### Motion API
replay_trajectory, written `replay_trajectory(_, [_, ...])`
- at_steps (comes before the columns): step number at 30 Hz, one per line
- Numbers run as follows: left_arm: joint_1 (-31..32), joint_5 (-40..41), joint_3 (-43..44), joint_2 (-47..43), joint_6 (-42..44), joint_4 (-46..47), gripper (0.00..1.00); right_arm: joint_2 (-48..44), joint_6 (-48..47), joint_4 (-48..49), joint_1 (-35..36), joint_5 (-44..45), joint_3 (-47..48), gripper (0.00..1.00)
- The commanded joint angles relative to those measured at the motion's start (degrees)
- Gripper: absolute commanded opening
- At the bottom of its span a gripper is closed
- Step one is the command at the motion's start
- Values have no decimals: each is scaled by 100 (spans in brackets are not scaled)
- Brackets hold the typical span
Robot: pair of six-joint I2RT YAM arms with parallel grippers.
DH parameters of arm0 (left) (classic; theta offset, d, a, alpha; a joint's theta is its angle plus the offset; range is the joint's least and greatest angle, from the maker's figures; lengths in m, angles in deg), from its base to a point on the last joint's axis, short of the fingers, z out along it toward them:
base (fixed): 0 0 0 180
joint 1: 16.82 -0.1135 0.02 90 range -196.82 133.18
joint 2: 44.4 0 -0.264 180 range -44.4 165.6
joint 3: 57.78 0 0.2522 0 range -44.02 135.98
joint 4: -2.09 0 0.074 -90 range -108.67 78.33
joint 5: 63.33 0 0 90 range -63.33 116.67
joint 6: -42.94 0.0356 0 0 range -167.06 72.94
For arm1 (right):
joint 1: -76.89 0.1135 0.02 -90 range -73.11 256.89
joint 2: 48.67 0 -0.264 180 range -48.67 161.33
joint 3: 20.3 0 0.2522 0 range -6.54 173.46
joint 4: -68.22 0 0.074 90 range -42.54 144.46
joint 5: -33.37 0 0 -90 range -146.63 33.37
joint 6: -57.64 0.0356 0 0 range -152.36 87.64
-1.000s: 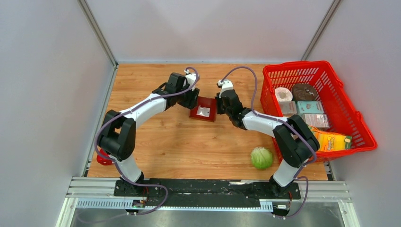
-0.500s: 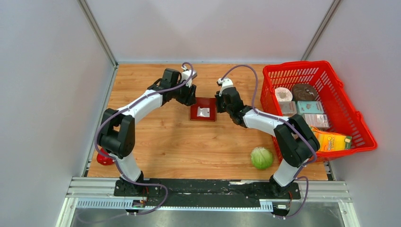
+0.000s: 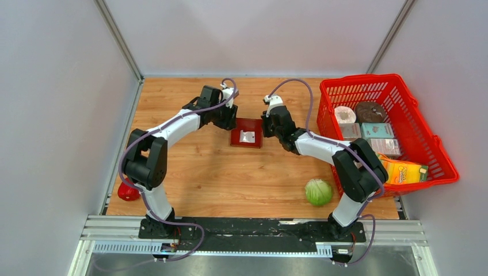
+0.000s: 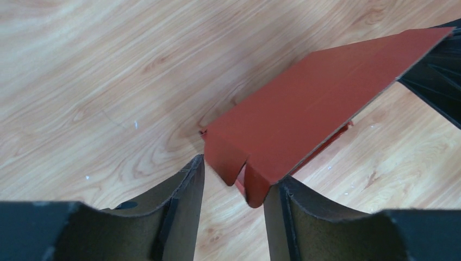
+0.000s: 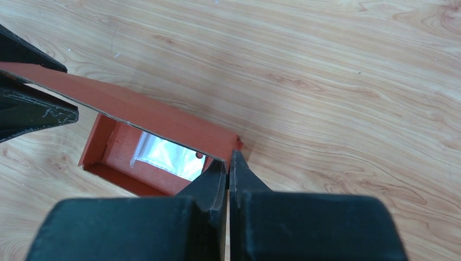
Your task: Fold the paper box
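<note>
With the right gripper (image 5: 228, 159) pinched shut on the dark red cardboard box (image 3: 256, 138) at frame centre, the half-open, empty left gripper (image 4: 235, 176) could crumple its flap (image 4: 304, 109) by closing askew.

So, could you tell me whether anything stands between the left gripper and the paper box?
Nothing visible does. The left gripper is open and straddles a near flap of the paper box, with no other object between them.
</note>
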Motion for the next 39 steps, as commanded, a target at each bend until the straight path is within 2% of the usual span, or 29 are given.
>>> replay_trajectory(1, [38,510,120,-41,-232,-110,50,31,60,151,-18,35,214,0])
replay_trajectory(11, [231,510,164,-41,-277,93,37,49,183,186,-9,-88,231,0])
replay_trajectory(18, [363,562,138,-67,-311,233,25,66,289,142,17,-106,293,0])
replay_trajectory(25, [451,993,-73,-24,-1014,549,8,145,763,107,280,623,284,0])
replay_trajectory(31, [512,1379,-530,-15,-1954,1112,4,189,1176,37,465,1414,258,0])
replay_trajectory(39, [714,1801,-1013,-164,-2157,1542,3,172,1352,317,632,1819,-93,0])
